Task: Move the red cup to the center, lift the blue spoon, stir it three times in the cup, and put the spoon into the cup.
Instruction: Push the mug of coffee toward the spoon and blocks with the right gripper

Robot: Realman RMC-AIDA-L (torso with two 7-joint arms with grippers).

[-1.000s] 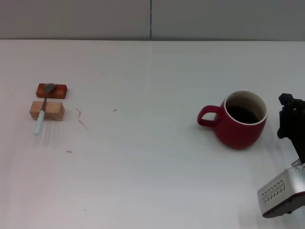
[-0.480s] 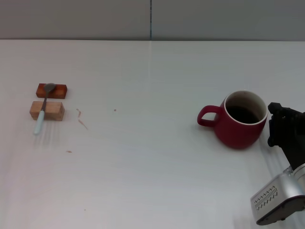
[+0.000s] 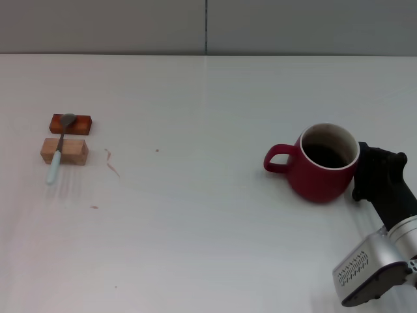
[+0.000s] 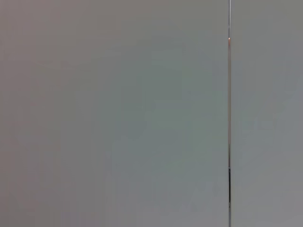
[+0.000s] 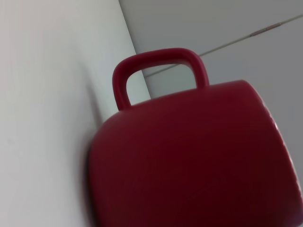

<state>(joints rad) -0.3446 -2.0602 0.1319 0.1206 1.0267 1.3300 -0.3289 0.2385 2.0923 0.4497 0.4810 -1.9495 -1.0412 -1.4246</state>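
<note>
STATUS. Task is at step 1 (relocate cup); judged as just begun. The rounded dark red ceramic mug (image 3: 324, 171), white rim, loop handle toward the table middle, stands upright on the white tabletop (image 3: 208, 248), well to the robot's right of the center zone (image 3: 202, 189). Not yet centered. Steps left: finish the cup move, lift spoon, stir x3, deposit spoon in cup.

RIGHT ARM. The right gripper (image 3: 369, 175), black, sits against the mug wall on the side opposite the handle, at table level. Contact looks made or very near; head view does not resolve a gap. Finger state: cannot tell, since no view shows whether they are spread or closed, and no clamp on the mug is visible. Right wrist view is filled by the mug body w/ handle on the far side, so the cam is close up.

LEFT ARM. Left gripper not in any view; its wrist cam shows only a plain grey wall panel. Judged parked.

SPOON. The small slim spoon w/ pale blue handle and grey metal bowl (image 3: 60, 147) lies far to the robot's left, bridging two wooden blocks: bowl on the reddish-brown block (image 3: 71, 123), neck across the lighter tan block (image 3: 64, 150), handle tip sticking out above the table. Untouched.

CONTAINERS. Mug interior is dark; whether that is liquid or glaze cannot be told. No spoon inside.
</note>
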